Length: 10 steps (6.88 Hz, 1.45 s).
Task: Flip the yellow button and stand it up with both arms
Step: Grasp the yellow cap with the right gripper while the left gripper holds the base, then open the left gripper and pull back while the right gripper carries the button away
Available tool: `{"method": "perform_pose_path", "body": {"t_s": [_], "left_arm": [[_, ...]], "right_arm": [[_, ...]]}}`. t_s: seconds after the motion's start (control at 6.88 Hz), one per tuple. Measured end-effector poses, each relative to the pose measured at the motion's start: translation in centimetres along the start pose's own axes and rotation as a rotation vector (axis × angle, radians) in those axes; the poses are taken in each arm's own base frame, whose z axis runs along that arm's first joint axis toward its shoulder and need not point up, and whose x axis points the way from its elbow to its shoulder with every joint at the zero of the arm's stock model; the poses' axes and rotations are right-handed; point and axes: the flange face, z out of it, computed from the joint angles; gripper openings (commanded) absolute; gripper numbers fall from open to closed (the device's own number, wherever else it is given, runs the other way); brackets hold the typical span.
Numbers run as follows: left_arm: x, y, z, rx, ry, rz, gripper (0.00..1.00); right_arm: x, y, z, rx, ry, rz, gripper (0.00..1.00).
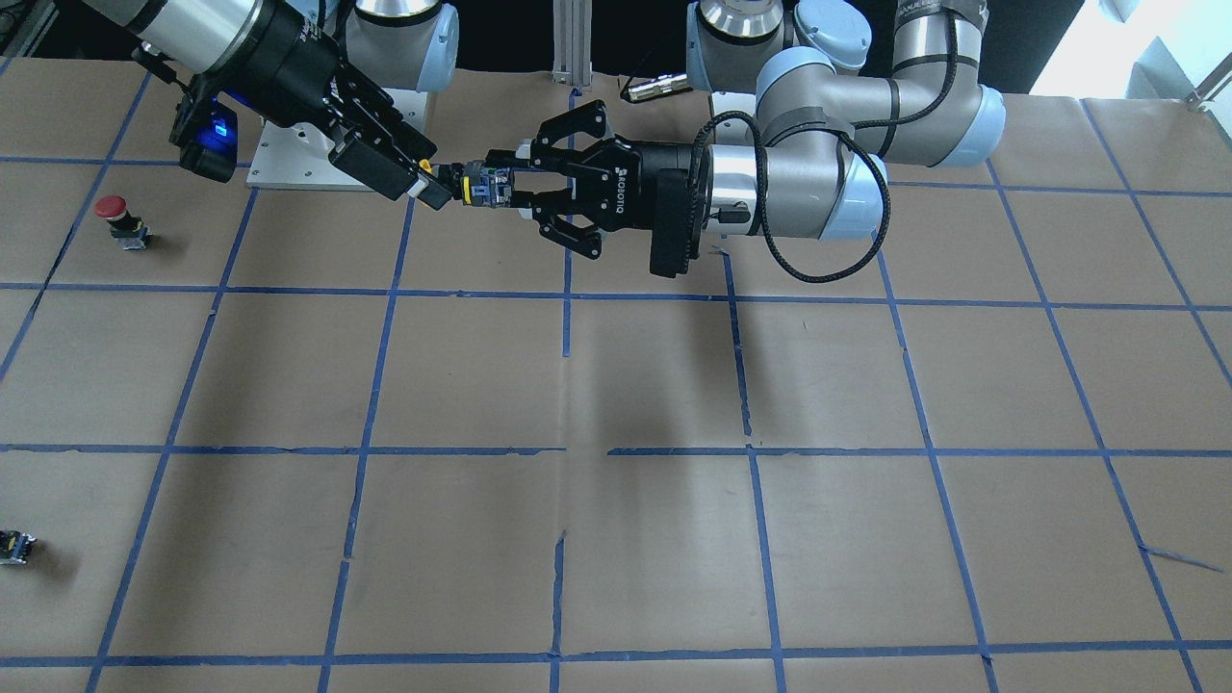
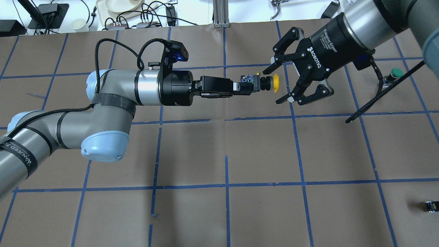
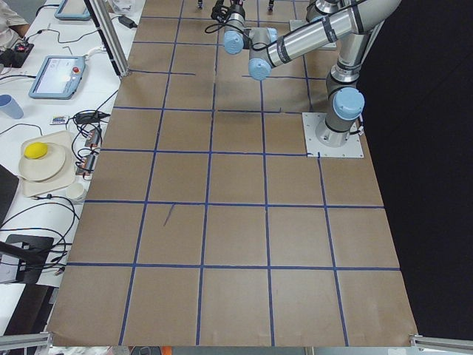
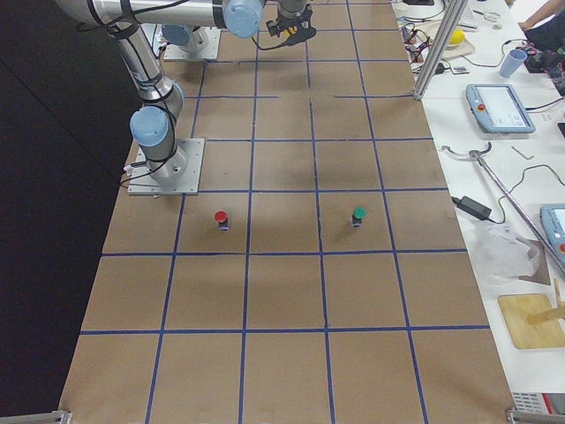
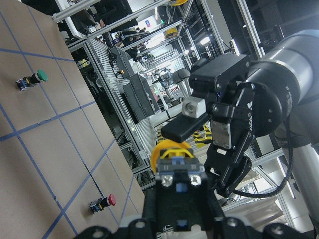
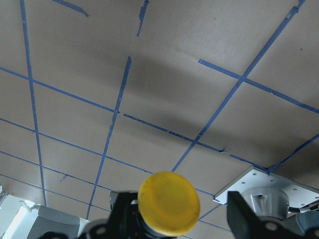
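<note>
The yellow button [image 2: 275, 83] is held in the air above the table, lying sideways with its yellow cap towards my right arm. My left gripper [image 2: 240, 86] is shut on its black-and-grey body [image 1: 478, 185]. My right gripper [image 2: 276, 84] is open, with one finger on each side of the cap and not touching it. In the right wrist view the cap [image 6: 168, 202] sits low in the middle between the spread fingers [image 6: 244, 219]. In the left wrist view the button [image 5: 174, 162] points at the right gripper [image 5: 219, 124].
A red-capped button [image 1: 115, 217] and a green-capped button [image 2: 394, 73] stand on the brown, blue-taped table [image 2: 223, 151]. The red-capped one stands near the table's right front. Cables and trays lie beyond the far edge [image 2: 120, 13].
</note>
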Motion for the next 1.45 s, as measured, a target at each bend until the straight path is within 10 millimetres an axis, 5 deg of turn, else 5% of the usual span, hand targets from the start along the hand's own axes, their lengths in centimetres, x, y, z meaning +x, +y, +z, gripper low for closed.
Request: {"method": "perform_pose_path", "body": {"t_s": [0.44, 0.58, 0.73, 1.16, 1.45], "left_arm": [[0.2, 0.1, 0.3, -0.005, 0.003, 0.003, 0.05], [0.2, 0.2, 0.4, -0.007, 0.003, 0.003, 0.63], [0.2, 0.2, 0.4, -0.009, 0.002, 0.001, 0.99], [0.3, 0.1, 0.4, -0.012, -0.006, -0.058, 1.0], [2.5, -1.6, -0.1, -0.036, -0.116, -0.067, 0.99]], "right_arm": [[0.0, 0.1, -0.2, -0.002, -0.008, -0.006, 0.11], [0.0, 0.2, -0.3, -0.002, -0.009, -0.008, 0.1], [0.0, 0.3, -0.4, -0.001, -0.011, -0.009, 0.1], [-0.2, 0.4, -1.0, 0.012, -0.019, -0.017, 0.09], [-0.2, -1.0, -2.6, 0.091, -0.001, -0.122, 0.08]]}}
